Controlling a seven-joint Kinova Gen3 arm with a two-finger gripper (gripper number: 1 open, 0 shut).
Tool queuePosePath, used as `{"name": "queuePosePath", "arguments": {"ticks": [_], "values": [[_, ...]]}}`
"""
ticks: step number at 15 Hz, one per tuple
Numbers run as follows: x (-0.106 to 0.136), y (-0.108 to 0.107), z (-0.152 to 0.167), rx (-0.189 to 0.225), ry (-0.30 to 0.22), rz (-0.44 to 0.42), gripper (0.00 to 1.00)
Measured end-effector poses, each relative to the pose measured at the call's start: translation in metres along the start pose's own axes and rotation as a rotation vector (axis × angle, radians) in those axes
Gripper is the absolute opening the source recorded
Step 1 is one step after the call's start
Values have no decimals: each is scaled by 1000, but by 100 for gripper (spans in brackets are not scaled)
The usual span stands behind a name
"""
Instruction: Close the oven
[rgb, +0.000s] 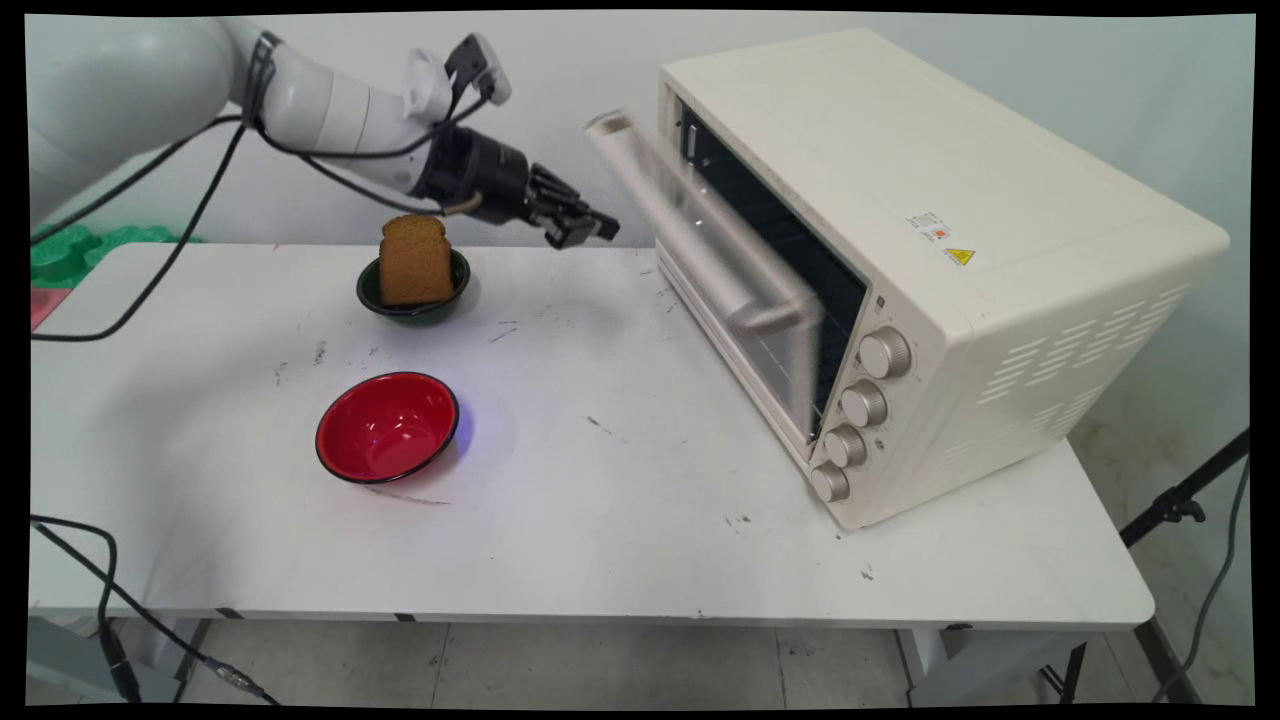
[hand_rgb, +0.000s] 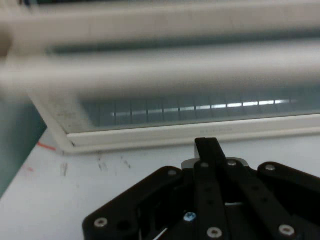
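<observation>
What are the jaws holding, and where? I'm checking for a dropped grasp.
Nothing. The gripper hangs shut and empty in the air, between the bread and the oven door.

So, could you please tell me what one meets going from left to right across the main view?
Red bowl → dark green bowl holding a bread slice → gripper → oven door → toaster oven.

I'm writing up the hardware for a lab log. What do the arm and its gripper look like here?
The arm is glossy white, built of rounded tubular links, with thin black cables looping loosely off it and a small black and white camera module clipped near the wrist. It ends in a black cylindrical wrist and a black two-finger gripper, whose linkage bars carry small silver screws.
</observation>
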Motion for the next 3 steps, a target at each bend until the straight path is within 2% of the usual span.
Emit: {"name": "queuePosePath", "arguments": {"ticks": [3], "values": [[15, -3, -9, -19, 27, 11, 0]]}}
